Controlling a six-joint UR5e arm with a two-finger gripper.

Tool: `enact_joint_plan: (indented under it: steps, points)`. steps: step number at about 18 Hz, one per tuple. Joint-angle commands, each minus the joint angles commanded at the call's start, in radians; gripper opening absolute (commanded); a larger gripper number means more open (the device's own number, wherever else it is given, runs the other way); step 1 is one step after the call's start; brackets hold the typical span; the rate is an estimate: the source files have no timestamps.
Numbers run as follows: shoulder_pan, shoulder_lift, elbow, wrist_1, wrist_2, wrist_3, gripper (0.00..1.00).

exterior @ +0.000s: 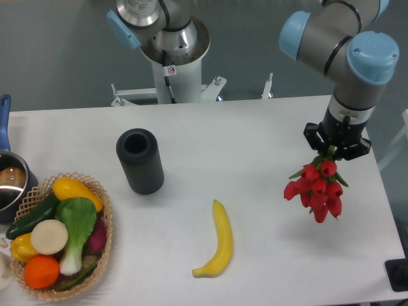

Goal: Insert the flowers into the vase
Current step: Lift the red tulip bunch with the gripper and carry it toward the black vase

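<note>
The flowers (319, 191) hang buds-down, stems pinched in the claw (335, 150), well off toward the right of the vase (139, 160). The vase stands upright on the surface (255, 127), mouth open; the bunch looks the wrong way up for it.

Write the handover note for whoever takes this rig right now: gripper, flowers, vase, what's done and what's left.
Gripper: shut on the flowers, held over the right side of the table; the red buds hang below the fingers.
Vase: upright on the table's left-centre, mouth open, nothing in it.
Between them: a banana lies on the table, nearer the front edge. Basket of produce and a steel pot sit at far left.
Done: flowers picked up.
Left: carry them across to the vase, line them up over the mouth, lower them in, release.
</note>
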Motion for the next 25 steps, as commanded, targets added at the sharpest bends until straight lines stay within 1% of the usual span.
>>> enact_joint_plan:
  steps: [2,4,7,8,10,11,13,15,16,18,21,23,25]
  points:
    - [-0.002,0.0,-0.003,0.002,-0.008,0.002,0.0]
    - [-0.006,0.002,0.006,0.003,-0.055,0.0,0.0]
    - [-0.02,0.046,0.008,0.008,-0.136,-0.003,0.0]
    - [-0.035,0.057,0.0,0.015,-0.184,-0.005,0.0]
    - [-0.043,0.101,-0.005,0.041,-0.326,-0.009,0.0]
    - [-0.044,0.121,-0.015,0.064,-0.404,-0.02,0.0]
    - [-0.045,0.162,-0.041,0.13,-0.535,-0.052,0.0]
    - [-0.045,0.202,-0.077,0.187,-0.615,-0.081,0.0]
    - [-0.043,0.216,-0.092,0.204,-0.656,-0.09,0.0]
    - [-0.04,0.248,-0.124,0.219,-0.734,-0.109,0.0]
    - [-0.04,0.293,-0.176,0.221,-0.825,-0.15,0.0]
    - [-0.035,0.298,-0.184,0.221,-0.906,-0.164,0.0]
    - [-0.031,0.302,-0.181,0.221,-0.962,-0.198,0.0]
